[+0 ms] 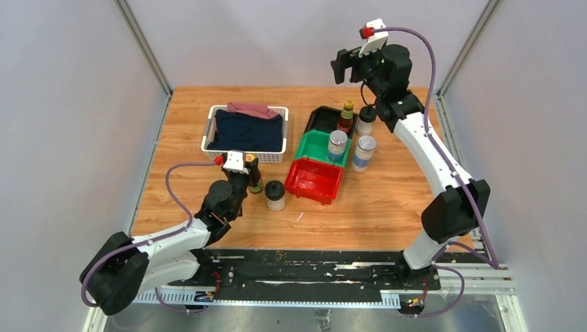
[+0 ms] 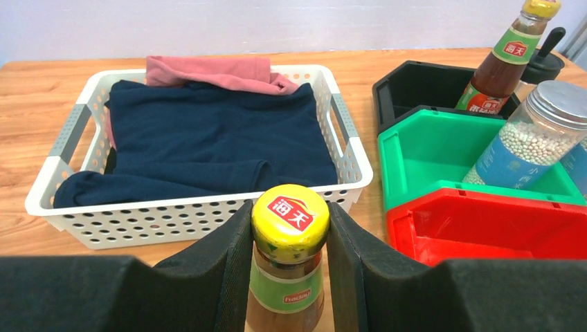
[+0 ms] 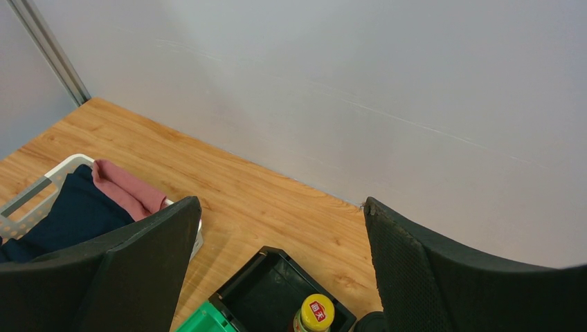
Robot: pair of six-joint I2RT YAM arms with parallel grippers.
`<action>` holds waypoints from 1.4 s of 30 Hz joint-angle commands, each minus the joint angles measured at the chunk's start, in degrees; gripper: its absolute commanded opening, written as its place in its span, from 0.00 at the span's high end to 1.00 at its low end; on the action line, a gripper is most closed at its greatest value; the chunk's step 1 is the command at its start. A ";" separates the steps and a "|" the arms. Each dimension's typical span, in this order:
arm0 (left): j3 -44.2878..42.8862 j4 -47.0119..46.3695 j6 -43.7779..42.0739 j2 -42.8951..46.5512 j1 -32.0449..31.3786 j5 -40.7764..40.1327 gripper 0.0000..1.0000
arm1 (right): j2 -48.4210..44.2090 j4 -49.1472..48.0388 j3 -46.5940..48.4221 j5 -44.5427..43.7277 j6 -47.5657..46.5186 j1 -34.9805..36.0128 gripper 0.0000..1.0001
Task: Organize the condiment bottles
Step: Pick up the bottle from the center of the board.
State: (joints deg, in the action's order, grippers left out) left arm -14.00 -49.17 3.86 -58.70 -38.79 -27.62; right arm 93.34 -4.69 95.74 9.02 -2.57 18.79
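- Condiment bottles number six here; the one in hand is a slim dark sauce bottle [image 2: 288, 277] with a yellow cap, upright on the wooden bench [image 1: 387, 200], left of the red plastic bin [image 1: 315, 181].
- The left end effector [image 2: 289, 232] is clamped on its neck just under the cap, pads touching both sides. Gripping that high probably keeps it upright for a lift.
- A squat pale jar [image 1: 275, 195] with a black lid stands between that bottle and the red bin, just beside the bin.
- Touching the red bin's far side, a green plastic bin [image 1: 313, 142] holds one clear silver-lidded shaker [image 1: 337, 146]; the twin shaker [image 1: 363, 153] stands outside, right of it.
- Farther behind the red bin, a black plastic bin [image 1: 324, 119] holds the second sauce bottle [image 1: 346, 116]; the second black-lidded jar [image 1: 365, 119] stands just outside.
- Each bin seems to take one kind, so the held bottle likely joins its twin.
- The right end effector [image 1: 344, 69] hangs high beyond the bins, jaws wide and empty, clear of the work.
- A white perforated basket [image 1: 214, 142] of dark cloth sits left of the bins.
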 commanded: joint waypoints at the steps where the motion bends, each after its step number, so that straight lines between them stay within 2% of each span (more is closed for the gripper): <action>1: -4.08 -1.57 0.60 -0.43 0.24 0.45 1.00 | -0.60 -1.19 -0.65 0.23 0.50 -0.86 0.09; 12: -7.09 0.14 0.20 1.51 0.12 2.73 1.00 | -0.88 -1.29 -0.52 0.35 0.72 -0.83 0.09; 24: -7.25 1.44 -0.43 5.67 -0.37 1.27 1.00 | -2.13 -2.07 -1.32 0.69 1.26 -0.85 0.09; 42: -13.55 1.18 -3.77 2.04 -0.59 1.66 1.00 | -3.30 -3.66 -2.91 0.32 2.04 -0.86 0.08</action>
State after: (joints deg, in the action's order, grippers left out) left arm -23.11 -40.97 1.43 -56.55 -39.13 -25.93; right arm 92.47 -6.48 93.73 9.02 -1.23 18.76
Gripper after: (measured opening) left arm 0.391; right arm 0.916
